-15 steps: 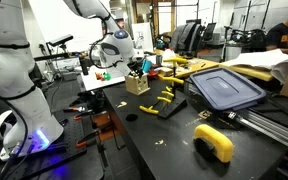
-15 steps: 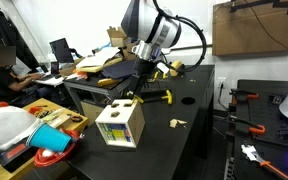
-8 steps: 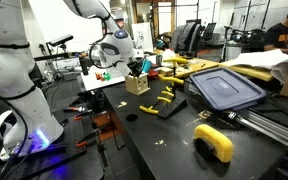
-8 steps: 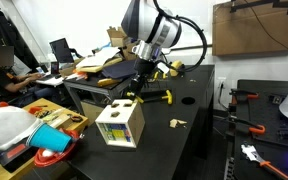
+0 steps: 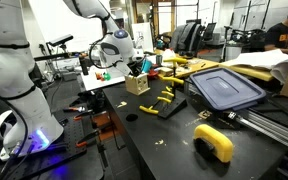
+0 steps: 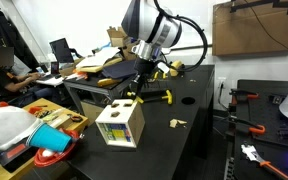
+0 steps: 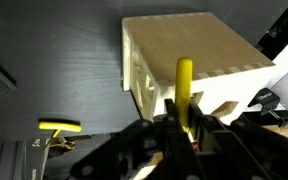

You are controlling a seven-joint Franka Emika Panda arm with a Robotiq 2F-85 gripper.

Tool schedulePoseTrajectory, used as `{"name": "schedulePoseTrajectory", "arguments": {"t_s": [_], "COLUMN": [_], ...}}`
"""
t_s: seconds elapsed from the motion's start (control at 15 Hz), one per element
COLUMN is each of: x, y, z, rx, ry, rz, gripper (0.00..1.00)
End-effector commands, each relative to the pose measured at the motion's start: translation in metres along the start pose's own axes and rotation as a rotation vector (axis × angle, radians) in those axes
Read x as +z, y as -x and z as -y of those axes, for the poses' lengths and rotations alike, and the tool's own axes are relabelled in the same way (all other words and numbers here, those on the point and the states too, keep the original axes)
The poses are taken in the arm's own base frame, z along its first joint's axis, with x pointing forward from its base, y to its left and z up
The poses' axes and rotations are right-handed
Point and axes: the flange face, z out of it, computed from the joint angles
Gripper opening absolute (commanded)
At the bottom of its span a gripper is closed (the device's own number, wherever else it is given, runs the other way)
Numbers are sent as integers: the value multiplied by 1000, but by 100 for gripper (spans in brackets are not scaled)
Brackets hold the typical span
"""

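Observation:
A light wooden box [image 7: 164,40] with shaped holes in its top stands on the black table, also seen as the wooden box [image 6: 120,123] and the wooden box [image 5: 137,83] in both exterior views. My gripper [image 7: 184,120] hangs just above the box, shut on a slim yellow stick [image 7: 185,85]. The stick points out from between the fingers over the box's top edge. In the exterior views the gripper [image 6: 136,88] sits low over the box's far side and the gripper [image 5: 136,68] hides most of the stick.
Yellow-handled tools sit in a black stand on the table behind the box, one T-shaped piece [image 7: 60,126] in the wrist view. A dark lid [image 5: 224,88] and a yellow curved object [image 5: 214,141] lie further along. Coloured bowls [image 6: 49,135] sit beside the table edge.
The arm and the box stand as before. The fingers have closed since the earlier pictures.

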Motion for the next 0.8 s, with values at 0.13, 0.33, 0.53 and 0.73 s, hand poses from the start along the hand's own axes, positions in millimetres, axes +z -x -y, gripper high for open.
{"name": "schedulePoseTrajectory", "arguments": {"t_s": [0.13, 0.33, 0.53, 0.73], "x": [-12, -27, -54, -89], "y": [14, 7, -11, -46], "z": [22, 31, 27, 10], "rx": [-74, -146, -209, -277], "ry": [29, 89, 155, 238], "rz": [49, 88, 115, 135], "gripper": [4, 4, 4, 4]}}
